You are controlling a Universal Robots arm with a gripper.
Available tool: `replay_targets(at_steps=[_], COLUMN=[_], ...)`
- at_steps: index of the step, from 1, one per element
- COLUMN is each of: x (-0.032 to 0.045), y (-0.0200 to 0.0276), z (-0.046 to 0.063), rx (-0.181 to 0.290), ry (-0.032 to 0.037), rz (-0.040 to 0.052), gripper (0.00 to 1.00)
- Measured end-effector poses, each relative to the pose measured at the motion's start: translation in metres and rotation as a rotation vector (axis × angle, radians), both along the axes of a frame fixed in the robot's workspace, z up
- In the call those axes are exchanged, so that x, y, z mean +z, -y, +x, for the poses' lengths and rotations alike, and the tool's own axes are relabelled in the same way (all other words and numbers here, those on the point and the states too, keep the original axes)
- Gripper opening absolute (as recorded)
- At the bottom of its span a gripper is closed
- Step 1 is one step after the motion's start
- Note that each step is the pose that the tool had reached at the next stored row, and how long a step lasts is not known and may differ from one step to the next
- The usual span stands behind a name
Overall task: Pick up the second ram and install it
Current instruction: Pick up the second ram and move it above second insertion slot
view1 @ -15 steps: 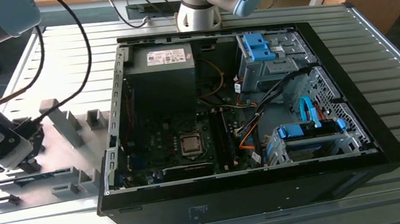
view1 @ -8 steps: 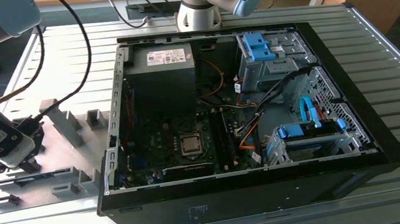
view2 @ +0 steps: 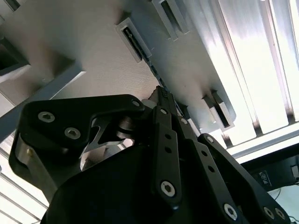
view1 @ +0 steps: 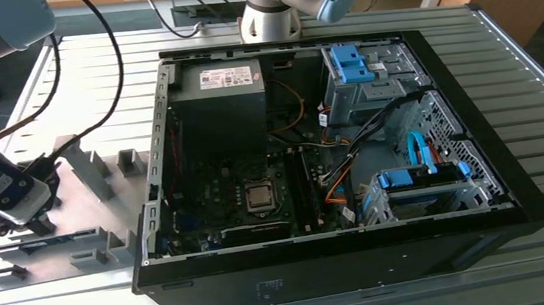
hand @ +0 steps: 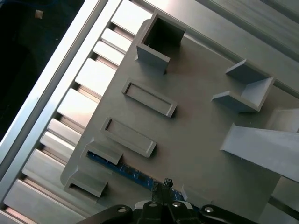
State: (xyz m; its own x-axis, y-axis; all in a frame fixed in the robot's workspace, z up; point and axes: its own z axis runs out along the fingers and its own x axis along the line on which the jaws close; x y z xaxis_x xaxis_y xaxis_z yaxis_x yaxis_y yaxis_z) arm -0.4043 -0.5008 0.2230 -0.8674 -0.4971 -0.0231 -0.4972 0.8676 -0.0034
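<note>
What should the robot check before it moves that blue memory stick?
1. Second ram rests in the grey holder tray: ok.
2. Tool is right at the ram's edge, in the first wrist view: ok.
3. PC case is open on top: ok.
4. Silver processor chip sits on the board, out of the way: ok.
5. Memory slots inside the case are free: cannot tell.

An open PC case (view1: 528,208) lies on the slatted metal table (view1: 530,63); at the exterior view's left, the gripper (view1: 36,221) hangs low over a grey holder plate (view1: 124,210); the arm's base (view1: 271,19) stands far behind the case.
</note>
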Motion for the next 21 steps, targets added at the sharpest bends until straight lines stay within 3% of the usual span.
replay_targets(at_steps=[21], x=[0.0], y=[0.0], z=[0.0], rx=[0.142], ry=[0.0], rz=[0.0], gripper=[0.11])
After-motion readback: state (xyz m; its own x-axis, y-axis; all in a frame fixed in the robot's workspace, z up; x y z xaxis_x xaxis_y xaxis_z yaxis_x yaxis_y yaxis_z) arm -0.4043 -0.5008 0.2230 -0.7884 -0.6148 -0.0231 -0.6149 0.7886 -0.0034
